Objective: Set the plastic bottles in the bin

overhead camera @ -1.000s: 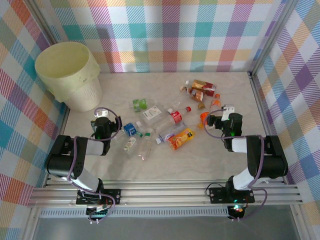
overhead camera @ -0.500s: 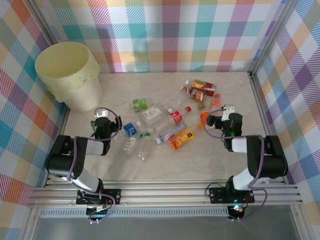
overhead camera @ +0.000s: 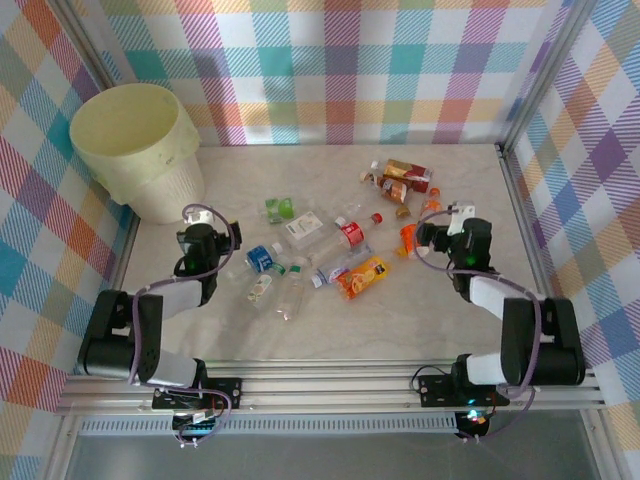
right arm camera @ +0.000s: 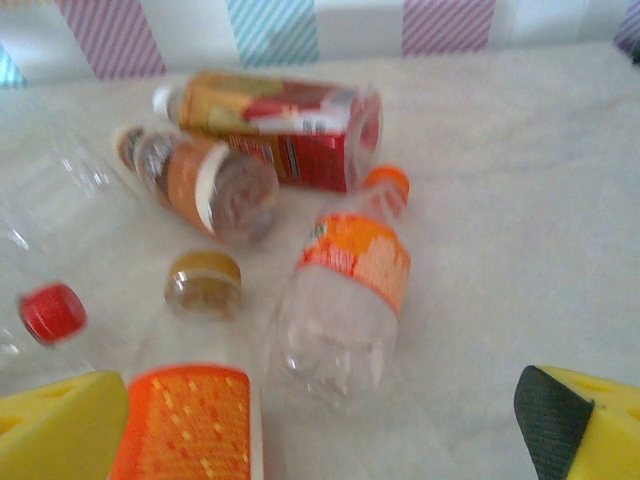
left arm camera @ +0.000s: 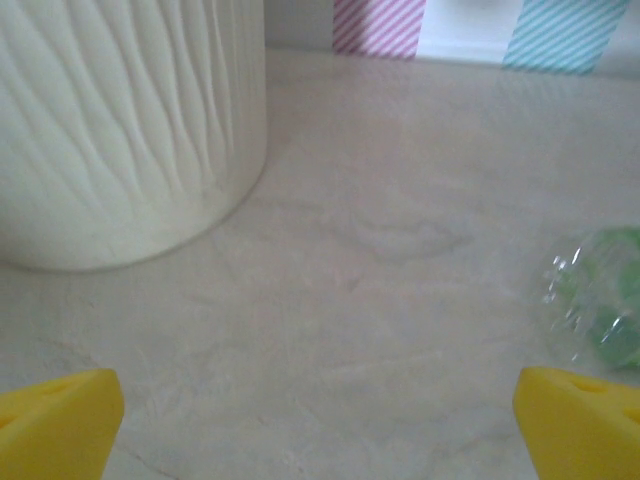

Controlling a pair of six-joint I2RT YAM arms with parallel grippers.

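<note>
Top external view: on the table (overhead camera: 330, 320), the bin (overhead camera: 135, 145) stands upright, mouth up, in the far left corner. The bottles (overhead camera: 350, 235) lie on their sides mid-table, pointing every which way. In the left wrist view, the left gripper (left arm camera: 320, 430) gapes wide over bare table and grips nothing, with a green bottle (left arm camera: 600, 300) off to one side. In the right wrist view, the right gripper (right arm camera: 320, 430) is spread wide and empty too. An orange-banded bottle (right arm camera: 345, 300) lies lengthwise ahead, cap pointing away, and a red bottle (right arm camera: 290, 125) lies crosswise behind it.
</note>
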